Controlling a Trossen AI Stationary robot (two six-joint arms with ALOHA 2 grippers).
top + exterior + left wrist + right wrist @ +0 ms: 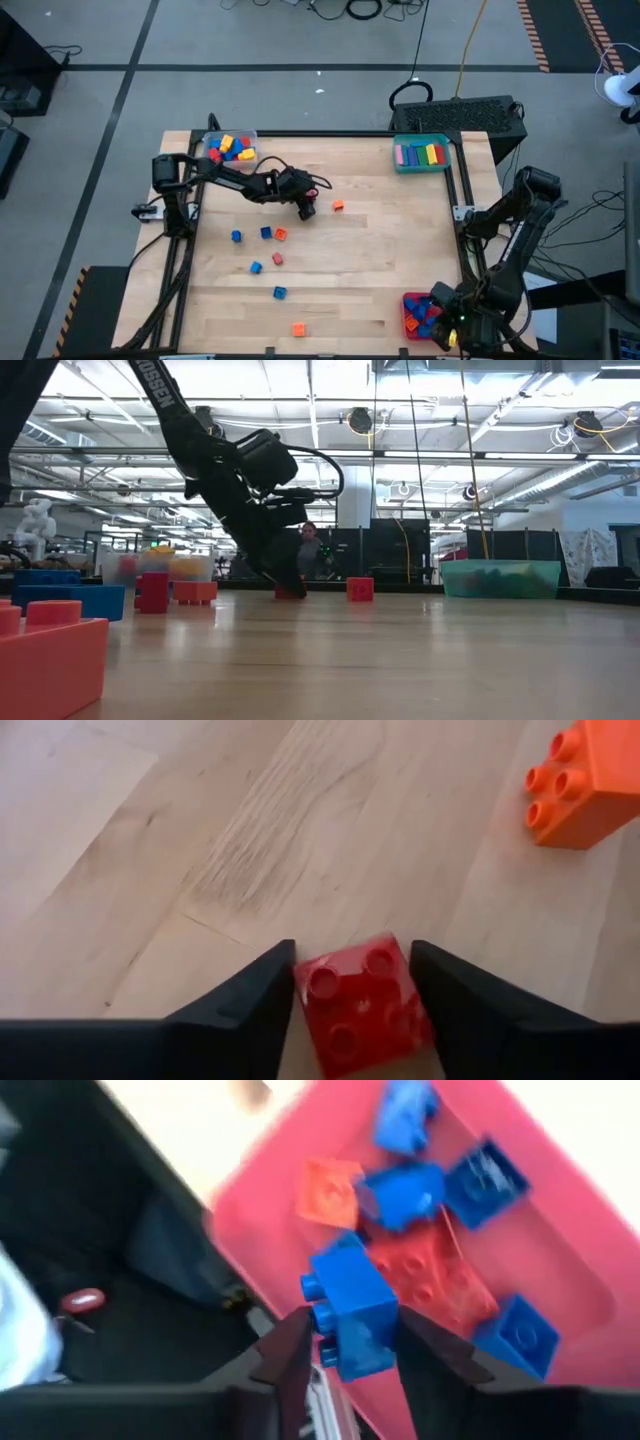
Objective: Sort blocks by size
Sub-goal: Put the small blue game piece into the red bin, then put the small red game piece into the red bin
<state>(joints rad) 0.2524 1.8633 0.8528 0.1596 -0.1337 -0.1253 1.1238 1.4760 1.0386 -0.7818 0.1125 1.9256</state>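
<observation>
At the table's far left corner a clear tray holds a heap of yellow, red, blue and orange blocks, right against the frame rail. The left arm reaches from there toward the middle of the table, its left gripper down at the wood with a small red cube between the fingers. In the left wrist view each dark finger stands close at the cube's sides; whether they have clenched on it or are just short of contact cannot be told. An orange cube lies just beside the gripper, apart from it, with bare wood all round.

Nearer the front, loose blocks are scattered with gaps between them: a blue cube, another blue cube beside a small orange block, a red block, a blue block, a blue piece, and an orange block close to the front edge. The middle and right of the table are open wood.

At the far right corner a teal tray holds long bars in pink, green, yellow, red and blue. At the near right corner sits a red tray of blue and red blocks, at the table's edge. The right gripper hovers over this tray's rim, with a blue brick between its fingers; the picture is smeared, so whether it is gripped or let go cannot be told.
</observation>
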